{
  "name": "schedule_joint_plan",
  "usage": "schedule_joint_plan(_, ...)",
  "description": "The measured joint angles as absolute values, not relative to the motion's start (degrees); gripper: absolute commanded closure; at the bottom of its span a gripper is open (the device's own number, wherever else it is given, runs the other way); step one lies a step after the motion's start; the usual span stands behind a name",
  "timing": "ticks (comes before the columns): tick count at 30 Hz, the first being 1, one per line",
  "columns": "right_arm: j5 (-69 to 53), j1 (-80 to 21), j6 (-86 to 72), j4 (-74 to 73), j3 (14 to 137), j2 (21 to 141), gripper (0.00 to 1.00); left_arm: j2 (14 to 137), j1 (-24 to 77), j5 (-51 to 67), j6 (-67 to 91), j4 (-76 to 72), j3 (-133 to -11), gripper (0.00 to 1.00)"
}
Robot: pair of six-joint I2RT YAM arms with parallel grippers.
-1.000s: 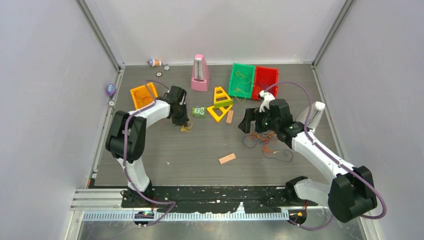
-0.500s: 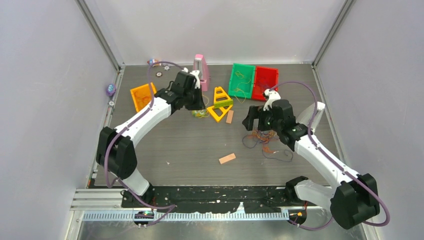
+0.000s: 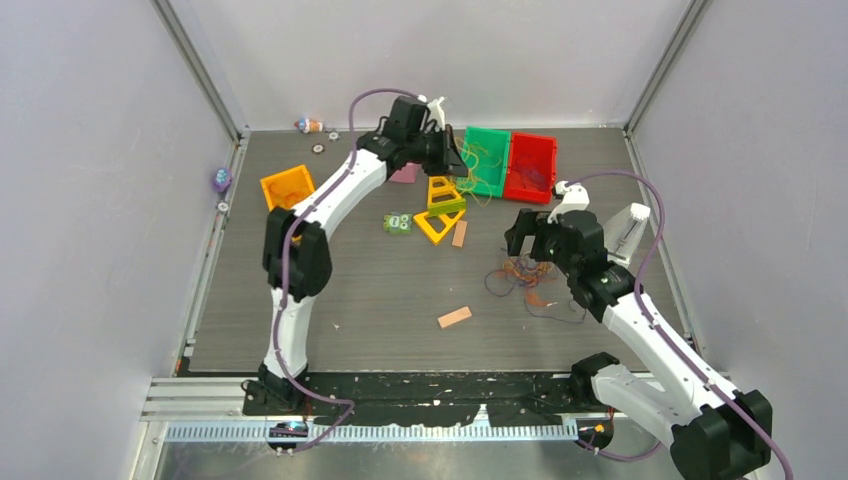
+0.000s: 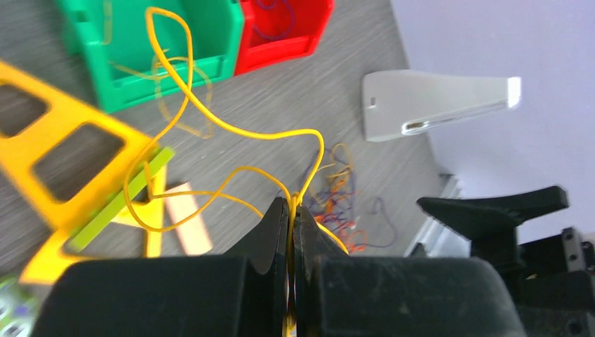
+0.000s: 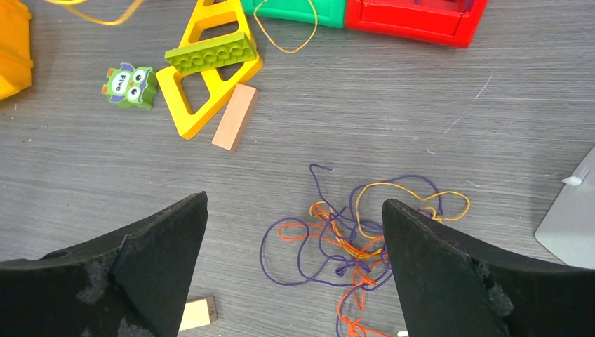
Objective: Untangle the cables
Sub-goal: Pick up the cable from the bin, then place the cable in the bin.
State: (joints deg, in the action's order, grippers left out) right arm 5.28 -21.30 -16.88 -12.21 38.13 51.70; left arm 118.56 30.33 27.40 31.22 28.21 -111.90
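- Your left gripper (image 4: 291, 207) is clamped tight on one yellow cable (image 4: 281, 135), up by the table's far edge beside the green bin (image 4: 168, 88). The strand's free loops trail out over that bin's front wall and down across the yellow triangle frame (image 4: 42, 151) and the green brick (image 4: 116, 200).
- A trailing loop could hook on the frame or the brick. You would then drag those pieces along, or the strand would slip out of the pinch.
- If you let go this close to the bin's wall, part of the strand will likely end up draped outside it. One yellow loop (image 5: 284, 35) already hangs over the front onto the table.
- Your right gripper (image 5: 295, 210) is spread wide and holds nothing. It hangs over the remaining tangle (image 5: 344, 246) of purple, orange and yellow strands, near the table's right edge.
- If you close straight down on the dense middle, you will probably catch several strands at once. Lifting would then tighten the knot or raise the whole clump.
- The green bin holds yellow strands.
- The red bin (image 4: 281, 45) touches the green bin's right side and shows at least one purple strand.
- The orange bin (image 3: 288, 190) sits towards the far-left corner. You cannot tell from here what is inside it.
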Motion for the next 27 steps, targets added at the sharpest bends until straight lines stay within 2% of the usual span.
schedule_joint_plan(6, 6.92, -21.3, -16.91, -12.14, 38.13, 51.33, 0.0, 133.43, 30.33, 35.14, 41.08, 21.98, -123.87, 1.0)
schedule_joint_plan(11, 7.75, -21.23, -16.82, -12.14, 38.13, 51.33, 0.0, 145.82, 30.35, 36.51, 48.8, 17.21, -136.97, 1.0)
schedule_joint_plan(14, 8.08, -21.23, -16.71, -12.14, 38.13, 51.33, 0.0, 149.21, 30.22, 35.38, 51.99, 14.92, -139.63, 1.0)
schedule_joint_plan(15, 8.12, -21.19, -16.69, -12.14, 38.13, 51.33, 0.01, 149.53, 30.17, 34.41, 52.36, 14.79, -139.63, 0.94)
schedule_joint_plan(18, 8.36, -21.12, -16.67, -12.21, 38.26, 51.37, 0.0, 149.75, 29.93, 30.72, 52.4, 14.81, -139.7, 0.52)
schedule_joint_plan(19, 8.36, -21.04, -16.67, -12.19, 38.39, 51.42, 0.0, 149.75, 29.85, 29.54, 52.53, 14.87, -139.9, 0.43)
schedule_joint_plan(22, 8.34, -20.73, -16.69, -12.05, 39.03, 52.01, 0.0, 149.86, 29.5, 26.35, 52.75, 14.94, -141.49, 0.33)
schedule_joint_plan(27, 8.25, -20.16, -16.69, -11.97, 39.31, 53.06, 0.0, 149.75, 29.17, 22.65, 51.99, 14.98, -142.98, 0.33)
